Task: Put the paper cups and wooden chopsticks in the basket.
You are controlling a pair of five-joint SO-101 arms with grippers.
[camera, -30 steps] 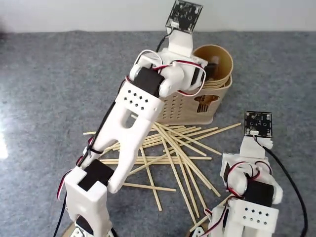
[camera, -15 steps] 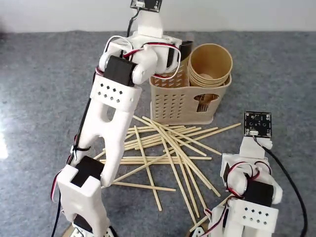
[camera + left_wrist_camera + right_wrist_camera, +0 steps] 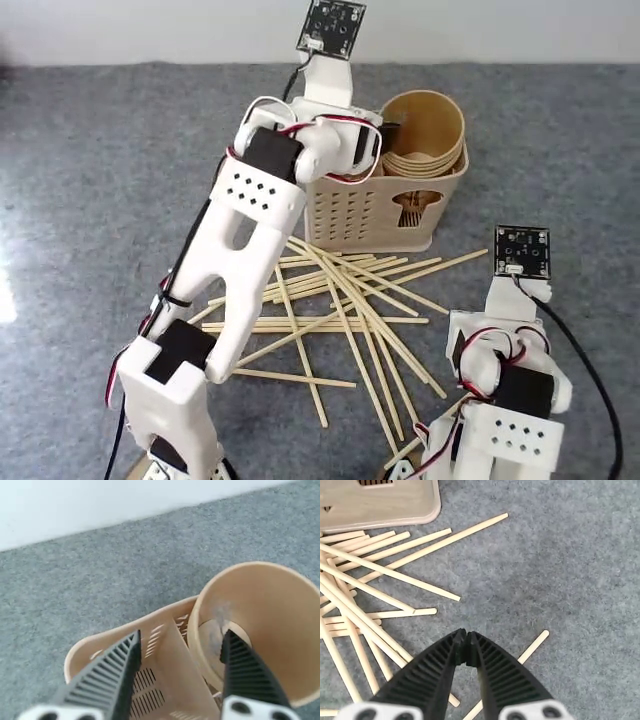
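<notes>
The beige perforated plastic basket (image 3: 375, 212) holds the stacked tan paper cups (image 3: 427, 128). Pale wooden chopsticks (image 3: 345, 300) lie scattered beside it. My left gripper (image 3: 182, 636) gapes empty above the basket. My right gripper (image 3: 466, 632) is closed, empty.

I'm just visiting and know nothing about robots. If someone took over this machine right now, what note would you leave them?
Left end effector: open, empty, over the beige perforated plastic basket.
Right end effector: shut, empty, over the grey carpet.
Done: tan paper cups stacked in the basket.
Left: thin wooden chopsticks lie scattered on the carpet in front of the basket.
</notes>
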